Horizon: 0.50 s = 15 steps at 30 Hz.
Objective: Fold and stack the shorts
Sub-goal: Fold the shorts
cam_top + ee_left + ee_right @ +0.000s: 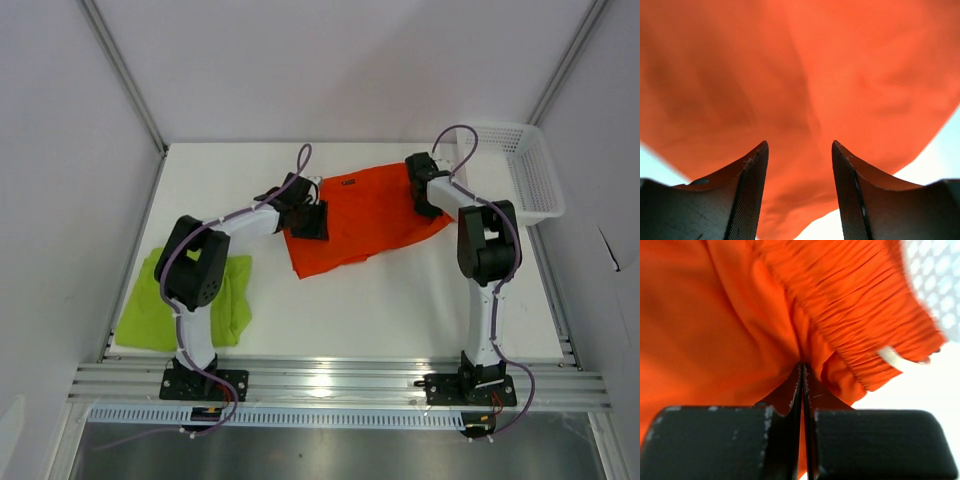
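Orange-red fabric, pinched: my right hand (802, 369) is closed tight on a fold of the orange-red shorts (715, 315), just beside the gathered elastic waistband (865, 310); a pale drawstring end (888, 355) lies near that grip. My left hand (800, 145), item two: fingers (747, 190) standing moderately apart, lowered over the same garment at its left edge, cloth filling the view beyond the tips and showing in the gap between them; whether the pads touch the cloth I cannot tell. Orange-red shorts, position: spread mostly flat toward the far middle of the white surface (400, 310), between my two hands, a small dark tag (348, 182) near the far edge. Lime green shorts (140, 315): lying flat at the near left of the surface, partly under my left arm, well apart from the orange-red pair. White mesh basket (530, 175): far right corner, close beside my right hand.
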### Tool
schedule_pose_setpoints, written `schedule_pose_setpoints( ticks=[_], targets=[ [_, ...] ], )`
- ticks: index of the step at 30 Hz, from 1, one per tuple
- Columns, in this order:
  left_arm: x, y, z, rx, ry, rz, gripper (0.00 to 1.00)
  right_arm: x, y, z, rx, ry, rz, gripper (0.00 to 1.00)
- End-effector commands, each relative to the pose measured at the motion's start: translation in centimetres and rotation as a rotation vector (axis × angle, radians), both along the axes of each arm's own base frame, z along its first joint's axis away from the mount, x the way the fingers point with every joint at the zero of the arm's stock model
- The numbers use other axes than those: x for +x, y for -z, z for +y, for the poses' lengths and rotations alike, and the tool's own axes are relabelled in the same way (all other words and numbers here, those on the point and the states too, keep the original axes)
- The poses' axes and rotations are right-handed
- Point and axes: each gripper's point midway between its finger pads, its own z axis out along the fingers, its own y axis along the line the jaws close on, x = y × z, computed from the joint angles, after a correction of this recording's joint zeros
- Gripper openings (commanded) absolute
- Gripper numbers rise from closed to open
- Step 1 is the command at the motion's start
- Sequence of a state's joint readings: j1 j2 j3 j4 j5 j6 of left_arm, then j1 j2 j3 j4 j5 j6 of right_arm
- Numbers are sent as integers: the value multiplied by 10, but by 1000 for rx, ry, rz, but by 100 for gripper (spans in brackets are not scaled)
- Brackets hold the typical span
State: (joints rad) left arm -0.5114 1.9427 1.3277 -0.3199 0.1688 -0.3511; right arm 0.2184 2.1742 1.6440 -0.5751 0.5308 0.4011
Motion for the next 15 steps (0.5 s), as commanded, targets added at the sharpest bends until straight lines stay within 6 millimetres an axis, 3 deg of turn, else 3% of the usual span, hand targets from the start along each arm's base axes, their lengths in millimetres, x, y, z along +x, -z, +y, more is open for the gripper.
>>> schedule_pose_setpoints(
  ticks=[1, 4, 5, 6, 8, 9, 11, 12, 14, 15],
  targets=[
    [24, -40, 26, -70, -83, -66, 57, -28, 0, 7, -29, -29, 59, 0],
    [36, -59, 52, -50, -140, -105, 57, -58, -2, 42, 12, -120, 57, 0],
    [39, -65, 59, -41, -158, -123, 57, -78, 7, 52, 24, -150, 88, 0],
    [42, -72, 65, -40, -173, -138, 58, -86, -1, 77, 46, -208, 62, 0],
    [49, -92, 79, -31, -208, -178, 58, -105, 4, 103, 82, -252, 83, 0],
    [51, -97, 83, -25, -216, -188, 58, -116, 0, 127, 99, -306, 81, 0],
    [53, -113, 85, -21, -225, -219, 58, -127, -3, 154, 136, -355, 77, 0],
    [52, -116, 84, -29, -217, -219, 58, -137, -12, 181, 174, -425, 69, 0],
    [51, -123, 81, -46, -209, -230, 59, -144, -26, 206, 209, -499, 49, 0],
    [50, -127, 76, -56, -194, -237, 59, -145, -44, 218, 235, -526, 18, 0]
  ],
)
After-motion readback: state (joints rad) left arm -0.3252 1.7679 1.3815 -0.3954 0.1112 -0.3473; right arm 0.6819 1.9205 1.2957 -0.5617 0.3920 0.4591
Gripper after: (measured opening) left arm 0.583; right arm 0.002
